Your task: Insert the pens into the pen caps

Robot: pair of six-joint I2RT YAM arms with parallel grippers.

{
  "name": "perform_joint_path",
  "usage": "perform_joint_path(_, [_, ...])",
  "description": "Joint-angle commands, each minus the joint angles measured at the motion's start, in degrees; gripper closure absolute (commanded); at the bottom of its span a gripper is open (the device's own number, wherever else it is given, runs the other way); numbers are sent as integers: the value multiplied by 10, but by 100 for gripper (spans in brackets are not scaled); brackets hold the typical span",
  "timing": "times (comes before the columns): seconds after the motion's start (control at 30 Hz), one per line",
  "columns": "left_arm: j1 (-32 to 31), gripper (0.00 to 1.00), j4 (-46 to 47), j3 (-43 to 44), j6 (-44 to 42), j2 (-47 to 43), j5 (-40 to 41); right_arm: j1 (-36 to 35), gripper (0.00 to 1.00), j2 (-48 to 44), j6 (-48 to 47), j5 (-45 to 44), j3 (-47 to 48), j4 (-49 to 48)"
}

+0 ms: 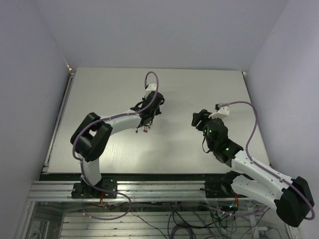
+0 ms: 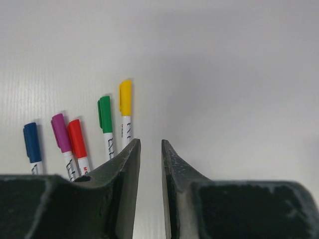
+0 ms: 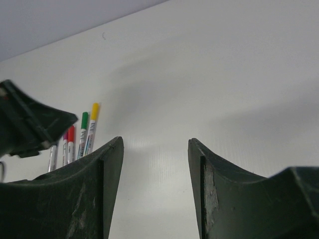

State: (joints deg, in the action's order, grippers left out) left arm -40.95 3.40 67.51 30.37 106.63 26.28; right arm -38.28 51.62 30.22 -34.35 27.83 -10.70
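Several pens lie side by side on the white table, each with a cap on its far end: blue cap (image 2: pixel 32 142), purple cap (image 2: pixel 60 132), red cap (image 2: pixel 76 138), green cap (image 2: pixel 104 113), yellow cap (image 2: pixel 125 97). Their white barrels run down behind my left finger. My left gripper (image 2: pixel 150 142) hovers just right of this row, its jaws a narrow gap apart with only bare table between them. In the top view it (image 1: pixel 144 122) hangs over the pens (image 1: pixel 142 130). My right gripper (image 3: pixel 155 140) stands open and empty to the right, and sees the yellow cap (image 3: pixel 94 110) and the green cap (image 3: pixel 84 119).
The white table (image 1: pixel 199 89) is walled at the back and on both sides. The left gripper's dark body (image 3: pixel 30 122) fills the left edge of the right wrist view. A metal rail (image 1: pixel 149 189) with cables runs along the near edge.
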Motion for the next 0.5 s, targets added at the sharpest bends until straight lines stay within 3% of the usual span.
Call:
perform_joint_path(0.0, [9,67,37,-33,-14,-63,-13,48,45,-16,8,9,1,27])
perform_joint_path(0.23, [62,66,39,-118,2,-164,-26,243,44,-38,23,144,-4,48])
perform_joint_path(0.47, [78,65,-8,-167,4,-273,37,419,36,-13,54,235,5,83])
